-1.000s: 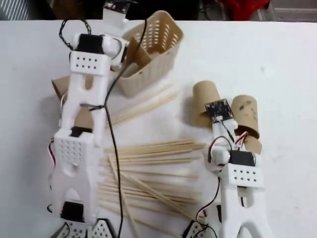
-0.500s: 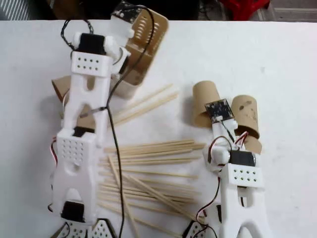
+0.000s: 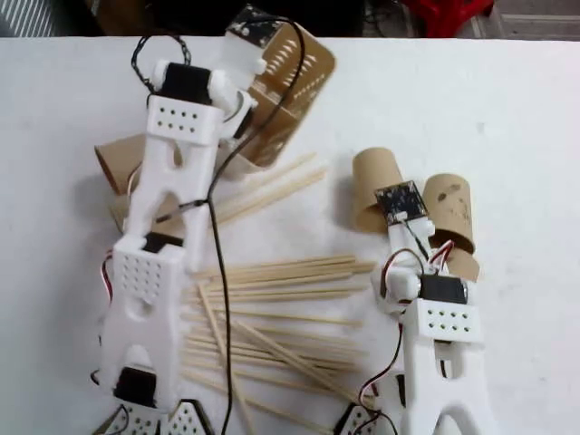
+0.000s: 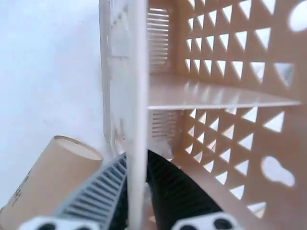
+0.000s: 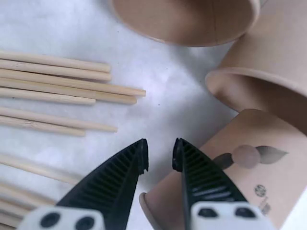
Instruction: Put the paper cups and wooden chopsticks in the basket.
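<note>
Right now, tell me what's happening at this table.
The left claw is clamped on a wall of the basket, which sits tilted at the far side of the table. The right claw hangs slightly open and empty above the table, beside three paper cups lying on their sides. More cups lie by the left arm. The wooden chopsticks are scattered loose between the arms, none of them gripped.

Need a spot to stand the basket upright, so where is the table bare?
The widest bare table lies to the right of the paper cups, out to the edge. A smaller patch sits between the basket and those cups, along the far edge. The near middle is crowded with chopsticks.
</note>
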